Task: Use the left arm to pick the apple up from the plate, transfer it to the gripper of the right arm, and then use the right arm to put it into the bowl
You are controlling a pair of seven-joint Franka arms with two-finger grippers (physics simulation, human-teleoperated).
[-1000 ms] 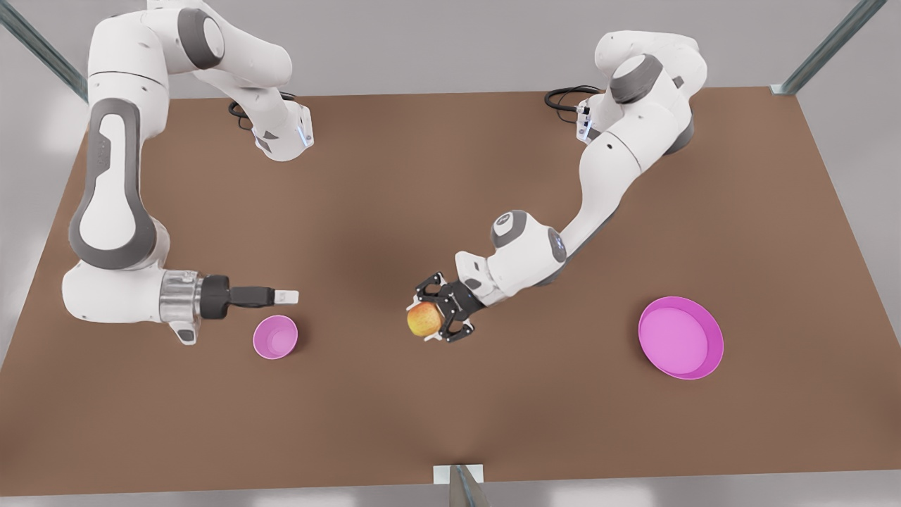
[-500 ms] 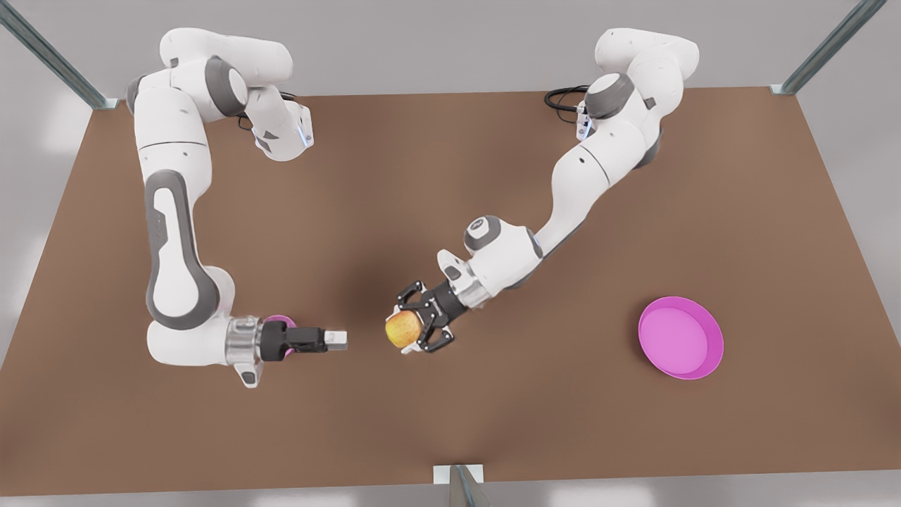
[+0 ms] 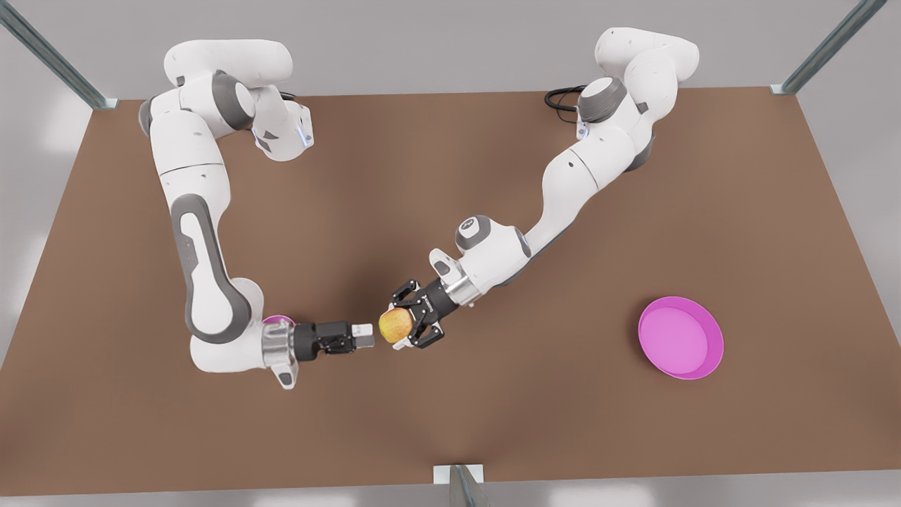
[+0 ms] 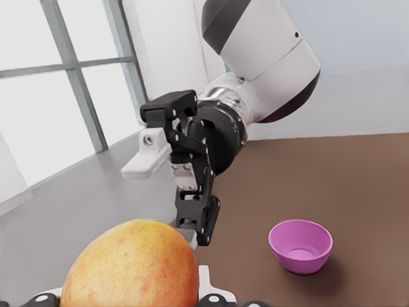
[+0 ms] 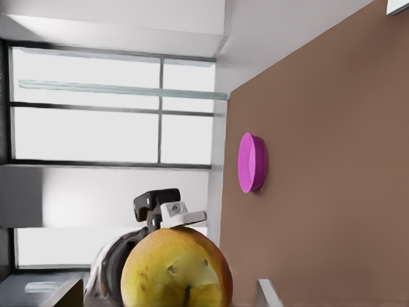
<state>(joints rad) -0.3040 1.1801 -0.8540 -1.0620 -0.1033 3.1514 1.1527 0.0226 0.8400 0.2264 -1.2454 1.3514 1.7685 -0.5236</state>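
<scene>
Clamping small round red-yellow apple (image 3: pixel 394 324) in black two-finger left gripper (image 3: pixel 399 326) above brown flat surface (image 3: pixel 493 422). Closing in from its 9 o'clock since a second ago: black right gripper (image 3: pixel 362 336), fingers apart, almost touching. Nearing handover.

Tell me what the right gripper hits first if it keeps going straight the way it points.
The apple, held in the left gripper. The right gripper points straight at it with little gap left, its fingers open on either side in its wrist view; exact depth is unclear.

The room is bright and the light is soft. The windows (image 5: pixel 115 134) glow white. A dim, fuzzy shadow lies on the brown table (image 3: pixel 352 232) under the arms.
</scene>
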